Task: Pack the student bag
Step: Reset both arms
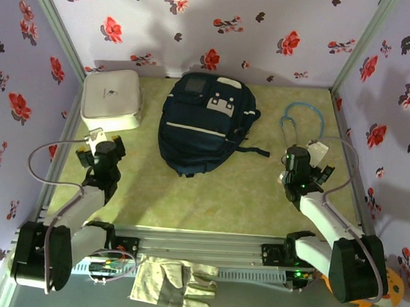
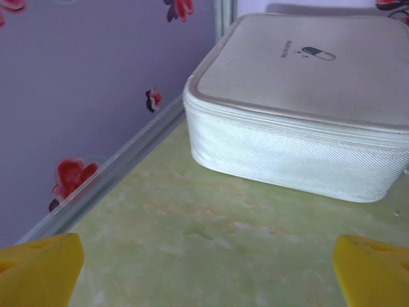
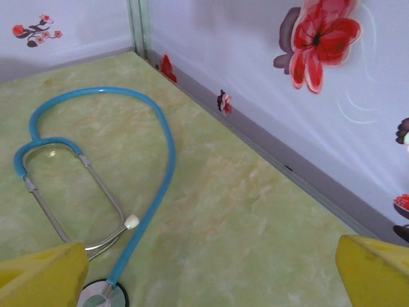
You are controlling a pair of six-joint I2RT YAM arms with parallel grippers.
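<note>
Centrally, student bag (image 1: 203, 125) on green marbled tabletop (image 1: 258, 198), floral walls (image 1: 269, 11)

student bag (image 1: 205, 126): middle of the table (image 1: 244, 191), toward the back | case (image 1: 111, 100): back-left corner, left of the bag | stethoscope (image 1: 303, 121): back right, right of the bag, near the side wall | left hand (image 1: 102, 144): just before the case | right hand (image 1: 300, 163): just before the stethoscope | glove (image 1: 176, 282): at the near edge, between the arm bases

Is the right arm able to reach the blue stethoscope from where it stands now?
Probably yes. The right gripper, open, faces the blue stethoscope, which lies close ahead on the table; nothing stands between them.
</note>
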